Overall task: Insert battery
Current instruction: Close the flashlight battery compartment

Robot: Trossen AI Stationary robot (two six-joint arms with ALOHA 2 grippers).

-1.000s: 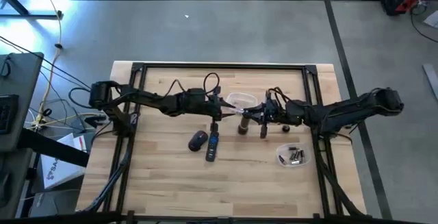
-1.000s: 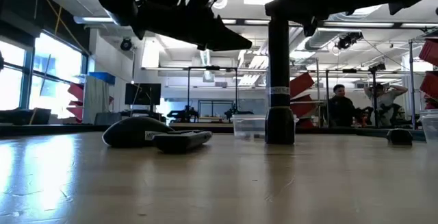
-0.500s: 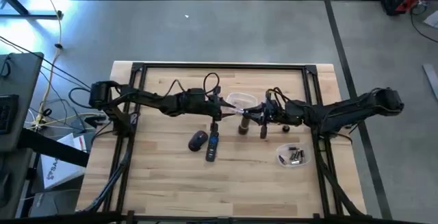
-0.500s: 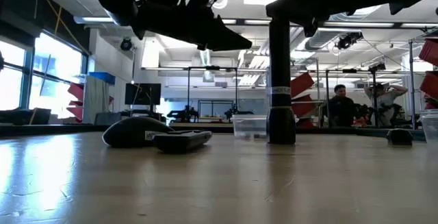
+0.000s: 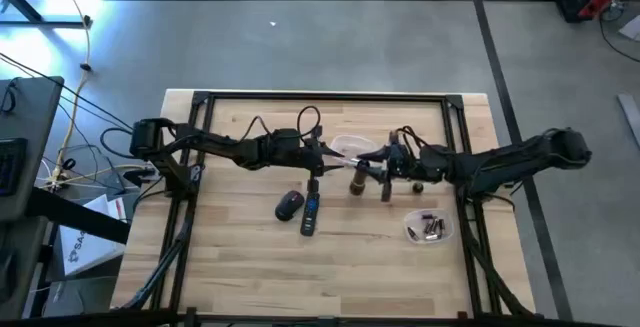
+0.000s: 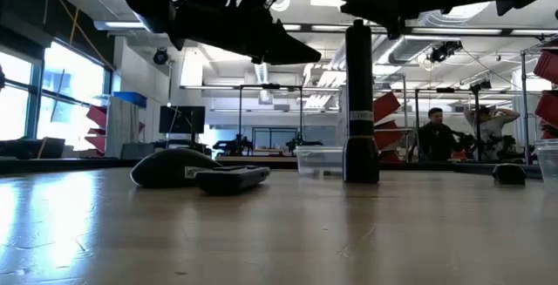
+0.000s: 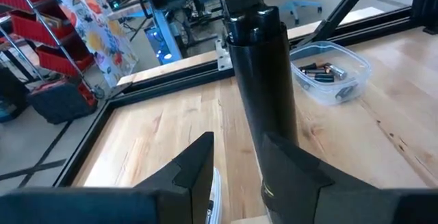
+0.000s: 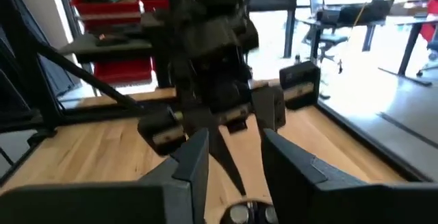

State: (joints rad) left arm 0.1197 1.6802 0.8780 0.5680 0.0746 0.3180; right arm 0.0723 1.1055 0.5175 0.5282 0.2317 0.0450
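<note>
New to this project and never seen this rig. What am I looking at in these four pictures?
It is a robot with two dark arms working at a wooden table.

The high view looks straight down from above. The low view sits at table height and looks across into the room. Each wrist view comes from a camera on one arm, looking past that arm's own two fingers.

The left gripper and right gripper meet near the table's middle, at a tall dark cylinder standing upright. The left fingers are apart, with the cylinder just beyond them. Whether either gripper actually holds it is not clear.

Also on the table are a computer mouse, a remote control, a clear dish of batteries and an empty-looking clear container.
</note>
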